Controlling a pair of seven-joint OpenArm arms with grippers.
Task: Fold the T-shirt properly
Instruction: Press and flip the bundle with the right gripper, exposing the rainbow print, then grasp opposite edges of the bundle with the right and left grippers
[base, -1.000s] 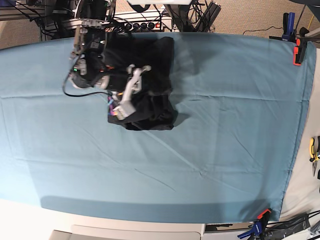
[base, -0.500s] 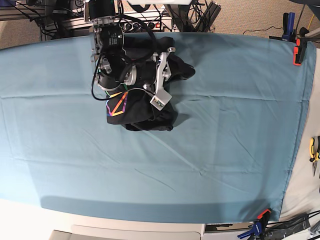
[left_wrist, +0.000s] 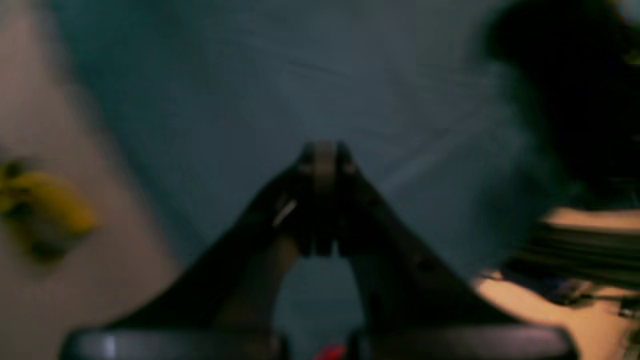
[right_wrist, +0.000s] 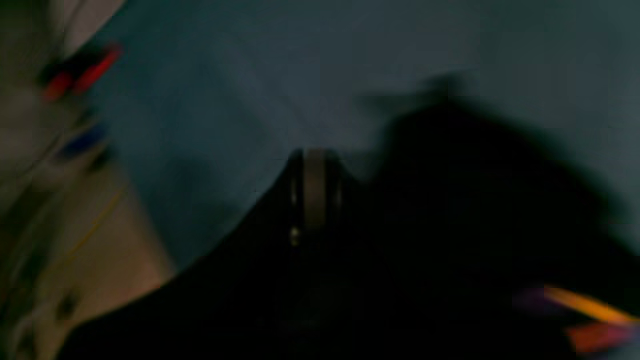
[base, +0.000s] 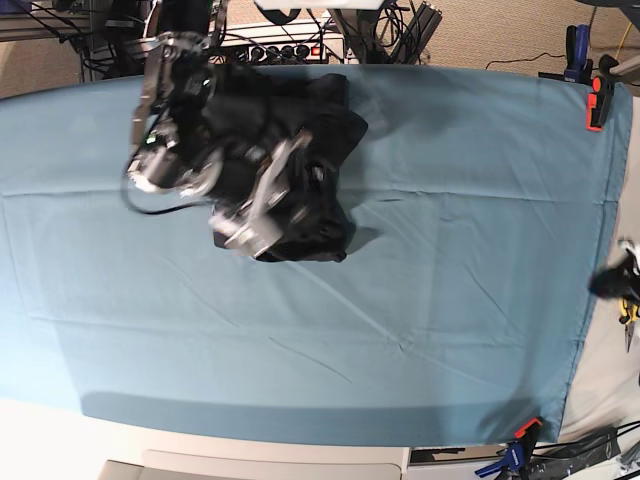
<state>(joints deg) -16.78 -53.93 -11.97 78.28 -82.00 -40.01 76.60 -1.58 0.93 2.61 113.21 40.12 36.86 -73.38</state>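
The black T-shirt (base: 328, 222) lies bunched in a heap at the back left of the teal cloth (base: 450, 260). My right gripper (base: 242, 230) hovers, blurred, over the heap's middle and right part. In the right wrist view that gripper (right_wrist: 314, 160) is shut, with the T-shirt (right_wrist: 475, 200) dark beside and under it and a strip of its rainbow graphic (right_wrist: 590, 310) at the lower right; no fabric shows between the fingertips. My left gripper (base: 606, 282) is a dark blur at the right edge. The left wrist view shows it (left_wrist: 324, 156) shut and empty above the cloth, with the T-shirt (left_wrist: 575, 75) far off.
A red clamp (base: 596, 100) holds the cloth's back right corner and a blue-orange clamp (base: 520, 438) its front right corner. Yellow pliers (base: 628, 300) lie just off the cloth's right edge near the left gripper. Cables and equipment (base: 290, 40) crowd the back edge.
The right arm has swung from the heap's right side back toward the left and now hides the rainbow graphic in the base view. The left gripper has come into view at the right edge.
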